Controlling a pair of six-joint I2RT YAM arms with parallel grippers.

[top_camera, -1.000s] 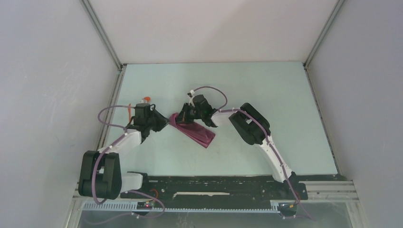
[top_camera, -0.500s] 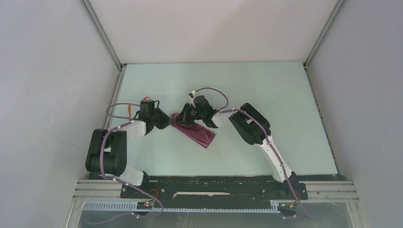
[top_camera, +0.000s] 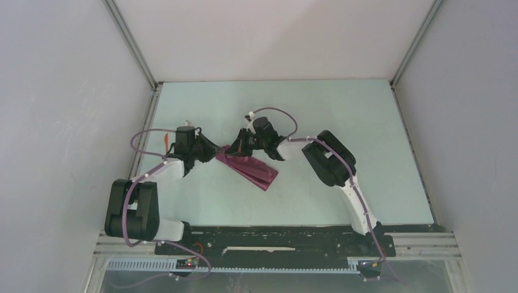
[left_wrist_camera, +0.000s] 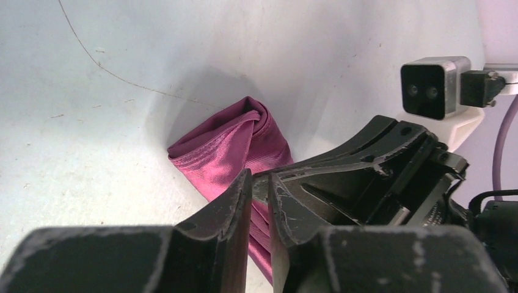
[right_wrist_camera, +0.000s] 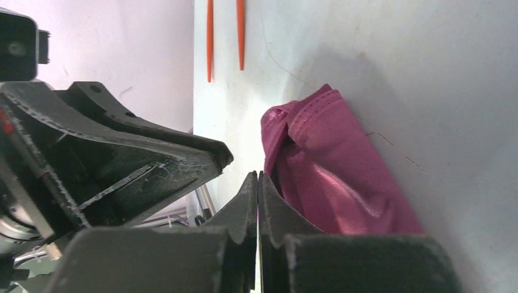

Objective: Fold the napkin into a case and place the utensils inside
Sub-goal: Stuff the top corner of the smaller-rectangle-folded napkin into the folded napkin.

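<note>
The maroon napkin [top_camera: 253,171] lies folded into a narrow strip, slanting down to the right in the top view. Both grippers meet at its upper-left end. My left gripper [top_camera: 217,154] comes in from the left. In its wrist view, its jaws [left_wrist_camera: 261,178] stand a narrow gap apart over the napkin [left_wrist_camera: 226,146], with no cloth visibly pinched. My right gripper [top_camera: 238,148] is shut [right_wrist_camera: 258,176], with nothing seen between its fingers. The napkin [right_wrist_camera: 324,165] bunches against its right finger. Two orange utensils [right_wrist_camera: 209,36] lie side by side near the left wall, also seen from above [top_camera: 166,141].
The pale table [top_camera: 342,122] is boxed in by white walls, with a metal rail [top_camera: 142,146] along the left edge beside the utensils. The right gripper's fingertips sit close in front of my left fingers. Purple cables loop above both wrists.
My left gripper has edged slightly up in the top view while its elbow swung. The right wrist has lifted slightly up and to the right. The napkin has hardly moved.
</note>
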